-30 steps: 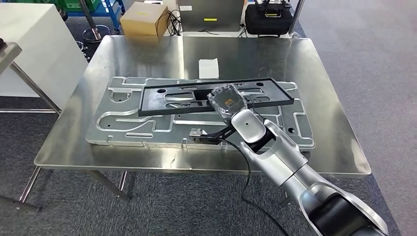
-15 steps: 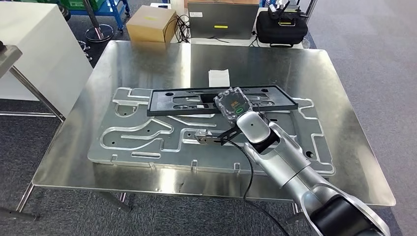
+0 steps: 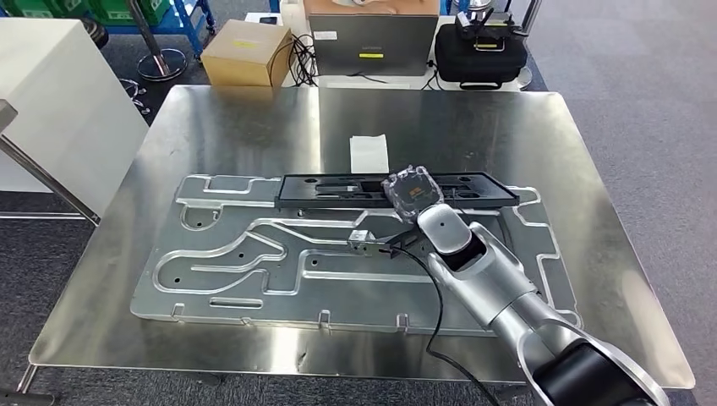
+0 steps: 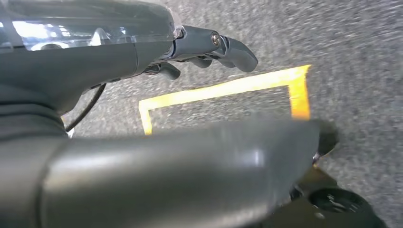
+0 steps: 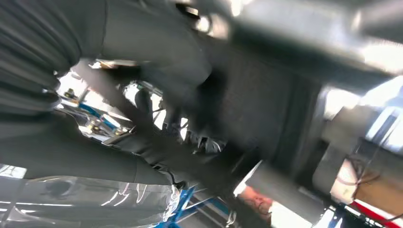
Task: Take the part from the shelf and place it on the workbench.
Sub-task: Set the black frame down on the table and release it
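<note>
Right robot hand (image 3: 412, 193) stretched over the middle of the bench, letting go of the long black flat plastic part with cut-out openings (image 3: 338, 190) near its middle. In the right wrist view, dark fingers (image 5: 157, 80) against a dark blurred panel, so still at the part. The part tilted along the far edge of the large silver metal plate with grooved channels (image 3: 245, 262), touching it. Compared with half a second ago, seen flatter and further from the camera; whole scene shifted too, so camera moved, and real motion of the part hard to judge. Silver right arm (image 3: 490, 283) reaching from lower right across the plate, with a thin black cable (image 3: 433, 313) hanging beside it.

Small white paper sheet (image 3: 369, 152) lying on the shiny steel bench (image 3: 237, 118), just behind the part. Beyond the bench, on a white table: brown cardboard box (image 3: 245, 52), grey box (image 3: 372, 42), black case (image 3: 480, 51).

Left robot hand (image 4: 209, 47) hanging over grey carpet floor (image 4: 351, 57) with yellow tape lines (image 4: 228, 88); fingers curled in, nothing inside them.
</note>
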Available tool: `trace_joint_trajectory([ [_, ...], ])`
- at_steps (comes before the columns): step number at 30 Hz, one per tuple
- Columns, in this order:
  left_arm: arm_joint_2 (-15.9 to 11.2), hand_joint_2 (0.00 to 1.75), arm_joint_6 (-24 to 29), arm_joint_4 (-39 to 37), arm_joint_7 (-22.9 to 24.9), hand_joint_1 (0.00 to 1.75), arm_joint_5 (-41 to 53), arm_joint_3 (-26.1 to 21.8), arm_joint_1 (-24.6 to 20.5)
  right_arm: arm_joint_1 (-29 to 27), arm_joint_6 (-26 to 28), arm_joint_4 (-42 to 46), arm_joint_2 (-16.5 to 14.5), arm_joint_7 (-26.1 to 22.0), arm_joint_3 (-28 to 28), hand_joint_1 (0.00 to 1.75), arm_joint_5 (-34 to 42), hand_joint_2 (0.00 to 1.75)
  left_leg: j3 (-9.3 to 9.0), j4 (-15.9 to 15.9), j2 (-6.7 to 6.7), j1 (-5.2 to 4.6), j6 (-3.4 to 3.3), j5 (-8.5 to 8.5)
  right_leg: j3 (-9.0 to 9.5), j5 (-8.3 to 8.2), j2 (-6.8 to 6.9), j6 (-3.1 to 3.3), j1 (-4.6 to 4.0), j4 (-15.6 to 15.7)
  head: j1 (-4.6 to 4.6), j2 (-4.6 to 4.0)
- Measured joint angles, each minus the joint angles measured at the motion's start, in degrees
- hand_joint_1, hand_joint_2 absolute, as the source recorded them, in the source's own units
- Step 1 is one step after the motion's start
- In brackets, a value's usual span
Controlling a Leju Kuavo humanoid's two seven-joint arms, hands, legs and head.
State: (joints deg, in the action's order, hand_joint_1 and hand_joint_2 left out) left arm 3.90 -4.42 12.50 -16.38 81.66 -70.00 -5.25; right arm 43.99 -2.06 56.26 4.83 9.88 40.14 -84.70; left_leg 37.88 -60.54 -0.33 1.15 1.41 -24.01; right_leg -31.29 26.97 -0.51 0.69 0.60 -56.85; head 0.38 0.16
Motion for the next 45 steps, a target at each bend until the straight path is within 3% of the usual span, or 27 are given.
trace_joint_trajectory([
  [1,-0.01,1.75,-0.01,0.0,-0.01,0.0,0.05,0.01,0.0,0.0,0.38,-0.38,0.0,0.0,-0.2,0.0,0.03,0.0,-0.17,1.34,-0.02,0.0,-0.36,1.17,0.01,0.62,-0.09,-0.4,-0.1,-0.56,0.0,0.0],
  [2,-0.01,1.75,-0.01,0.0,-0.02,0.0,0.1,0.03,0.01,-0.05,0.63,-0.74,0.0,-0.02,-0.33,0.0,0.05,0.0,-0.11,1.47,-0.05,-0.09,-0.8,1.16,-0.03,1.11,-0.16,-0.77,-0.19,-1.02,-0.03,0.0],
  [4,0.02,0.87,-0.03,0.0,-0.07,0.0,0.17,0.09,-0.04,-0.13,0.85,-1.24,0.0,-0.04,-0.61,0.0,0.07,0.0,-0.11,1.01,-0.11,-0.07,-1.62,1.42,-0.14,1.93,-0.17,-1.34,-0.14,-1.61,-0.01,0.01],
  [6,0.05,0.0,-0.04,0.0,-0.27,0.0,0.1,0.16,-0.19,0.05,0.97,-1.52,0.0,-0.03,-1.02,0.0,0.07,0.0,-0.19,1.09,-0.07,0.01,-2.13,1.39,-1.38,3.79,-0.03,-1.8,0.04,-4.36,0.09,0.01],
  [9,0.04,0.0,-0.13,0.0,-0.59,0.0,-0.14,0.19,-0.32,0.02,1.11,-1.91,0.01,-0.02,-1.44,0.0,0.1,0.0,-0.23,1.12,-0.04,-0.19,-2.62,1.17,-7.07,8.27,0.17,-2.29,0.12,-14.91,0.2,-0.01],
  [10,0.04,0.0,-0.16,0.0,-0.63,0.0,-0.19,0.19,-0.31,-0.15,1.14,-2.07,0.01,-0.03,-1.49,0.0,0.11,0.0,-0.25,1.12,-0.06,-0.34,-2.72,1.1,-8.59,8.57,0.18,-2.25,0.11,-17.21,0.2,-0.01],
  [11,0.04,0.0,-0.2,0.0,-0.67,0.0,-0.23,0.19,-0.3,-0.3,1.18,-2.23,0.02,-0.03,-1.55,0.0,0.13,0.0,-0.31,1.12,-0.09,-0.52,-2.81,1.05,-9.12,7.71,0.18,-2.04,0.03,-17.39,0.21,0.0],
  [12,0.05,0.0,-0.22,0.0,-0.7,0.0,-0.27,0.19,-0.29,-0.36,1.24,-2.35,0.02,-0.04,-1.62,0.0,0.13,0.0,-0.41,1.12,-0.14,-0.73,-2.87,1.0,-8.55,5.89,0.18,-1.63,-0.12,-15.42,0.21,0.0],
  [13,0.06,0.0,-0.27,0.0,-0.74,0.0,-0.28,0.19,-0.27,-0.32,1.33,-2.43,0.02,-0.04,-1.72,0.0,0.13,0.0,-0.54,1.14,-0.21,-0.93,-2.92,0.97,-7.01,3.5,0.18,-1.01,-0.38,-11.69,0.22,0.0],
  [15,0.25,0.0,-0.39,-0.03,-0.83,0.0,-0.39,0.2,-0.25,-0.08,1.56,-2.48,0.02,-0.07,-1.93,0.0,0.13,0.0,-0.7,1.19,-0.26,-1.21,-2.86,1.0,-3.89,0.38,0.37,0.34,-1.01,-4.59,0.08,0.0],
  [18,0.44,0.0,-0.81,-0.08,-1.1,0.0,-0.98,0.17,-0.18,0.07,1.73,-2.55,0.01,-0.23,-2.16,0.0,0.13,0.0,-0.73,1.43,-0.23,-1.13,-2.18,1.46,-2.84,-0.75,0.6,0.94,-1.51,-1.8,0.04,0.0],
  [20,0.36,0.0,-1.31,-0.08,-1.44,0.0,-1.31,0.12,-0.12,0.08,1.73,-2.62,0.01,-0.34,-2.33,0.0,0.13,0.0,-0.51,1.03,-0.25,-1.27,-1.67,0.82,-2.63,-1.63,0.78,1.14,-1.03,-0.77,0.09,0.0],
  [22,0.28,0.0,-1.64,-0.08,-1.73,0.0,-1.43,0.07,-0.04,0.07,1.73,-2.7,-0.05,-0.49,-2.47,0.0,0.13,0.0,0.96,-3.14,-0.23,-1.34,-1.14,-2.68,-2.69,-2.64,1.0,1.47,-0.51,0.25,-0.1,0.0],
  [24,0.28,0.0,-1.83,-0.09,-1.85,0.0,-1.47,0.03,0.0,-0.15,1.73,-2.87,-0.1,-0.65,-2.48,0.0,0.13,0.0,3.3,-10.56,-0.15,-1.01,-0.54,-7.24,-3.34,-3.16,1.07,1.53,-0.49,0.18,-0.26,-0.01],
  [26,0.29,0.0,-1.99,-0.09,-1.86,0.0,-1.51,0.01,0.03,-0.48,1.74,-3.11,-0.09,-0.73,-2.48,0.0,0.13,0.0,3.59,-14.1,-0.07,-0.58,0.01,-8.89,-4.25,-3.5,1.15,1.22,-0.39,-0.34,-0.26,-0.01],
  [27,0.27,0.0,-2.06,-0.09,-1.87,0.0,-1.56,0.0,0.05,-0.58,1.74,-3.21,-0.09,-0.75,-2.48,0.0,0.13,0.0,2.08,-12.54,-0.04,-0.37,0.26,-8.24,-4.79,-3.66,1.17,1.02,-0.28,-0.73,-0.27,-0.01],
  [29,0.22,0.0,-2.26,-0.09,-1.87,0.0,-1.71,-0.04,-0.02,-0.63,1.76,-3.3,-0.09,-0.79,-2.52,0.0,0.13,0.0,-2.98,-5.01,-0.02,-0.01,0.56,-6.06,-5.89,-3.92,1.15,0.55,-0.06,-1.75,-0.31,0.0],
  [31,0.21,0.0,-2.41,-0.09,-1.86,0.0,-1.81,-0.07,-0.09,-0.61,1.77,-3.32,-0.09,-0.83,-2.64,0.0,0.12,0.0,-5.95,0.09,-0.25,-0.01,0.12,-4.78,-6.66,-4.17,1.07,-0.01,-0.14,-2.64,-0.16,0.01],
  [34,0.26,0.0,-2.56,-0.09,-1.77,0.0,-1.87,-0.11,-0.06,-0.64,1.79,-3.37,-0.05,-0.94,-2.74,0.0,0.11,0.0,-5.78,0.59,-0.33,-0.19,-1.36,-3.67,-7.0,-5.02,0.88,-1.14,-0.2,-2.6,0.02,0.01],
  [35,0.31,0.0,-2.6,-0.09,-1.74,0.0,-1.88,-0.11,-0.07,-0.65,1.78,-3.43,-0.01,-0.97,-2.76,0.0,0.11,0.0,-5.46,0.74,-0.21,-0.16,-1.85,-3.14,-7.25,-4.59,0.77,-1.5,-0.1,-2.88,0.03,0.01],
  [37,0.38,0.0,-2.62,-0.09,-1.69,0.0,-1.92,-0.11,-0.1,-0.64,1.77,-3.55,0.08,-1.01,-2.82,0.0,0.11,0.0,-4.41,1.09,0.03,0.04,-2.68,-1.88,-8.65,-0.92,0.58,-2.09,0.14,-6.26,0.38,0.0],
  [39,0.38,0.0,-2.62,-0.09,-1.65,0.0,-1.95,-0.11,-0.11,-0.71,1.76,-3.64,0.08,-1.04,-2.87,0.0,0.1,0.0,-2.92,1.1,0.13,-0.02,-2.96,-0.74,-10.76,4.6,0.54,-2.51,0.22,-13.42,0.75,-0.01],
  [40,0.38,0.0,-2.62,-0.09,-1.64,0.0,-1.96,-0.11,-0.11,-0.8,1.76,-3.71,0.07,-1.05,-2.87,0.0,0.09,0.0,-2.13,1.08,0.16,-0.05,-2.94,-0.18,-11.34,6.28,0.54,-2.61,0.23,-16.72,0.81,-0.01],
  [41,0.38,0.0,-2.62,-0.09,-1.63,0.0,-1.97,-0.11,-0.11,-0.89,1.75,-3.82,0.07,-1.07,-2.87,0.0,0.08,0.0,-1.38,1.06,0.17,-0.09,-2.91,0.37,-11.12,6.71,0.54,-2.6,0.22,-18.53,0.81,-0.01],
  [42,0.38,0.0,-2.62,-0.09,-1.61,0.0,-1.98,-0.12,-0.11,-0.95,1.76,-3.93,0.07,-1.08,-2.87,0.0,0.07,0.0,-0.68,1.05,0.15,-0.12,-2.85,0.91,-9.94,6.0,0.54,-2.47,0.19,-18.38,0.82,-0.01],
  [44,0.42,0.0,-2.64,-0.09,-1.58,0.0,-2.01,-0.13,-0.11,-0.86,1.77,-4.05,0.06,-1.11,-2.87,0.0,0.03,0.0,0.47,1.04,0.07,-0.17,-2.63,1.97,-4.5,3.46,0.49,-1.71,-0.05,-12.22,0.82,-0.01],
  [45,0.48,0.0,-2.7,-0.1,-1.57,0.0,-2.05,-0.14,-0.09,-0.73,1.8,-4.06,0.04,-1.14,-2.88,0.0,-0.01,0.0,0.89,1.03,0.02,-0.25,-2.39,2.46,-1.26,3.17,0.49,-1.21,-0.28,-7.7,0.81,-0.01],
])
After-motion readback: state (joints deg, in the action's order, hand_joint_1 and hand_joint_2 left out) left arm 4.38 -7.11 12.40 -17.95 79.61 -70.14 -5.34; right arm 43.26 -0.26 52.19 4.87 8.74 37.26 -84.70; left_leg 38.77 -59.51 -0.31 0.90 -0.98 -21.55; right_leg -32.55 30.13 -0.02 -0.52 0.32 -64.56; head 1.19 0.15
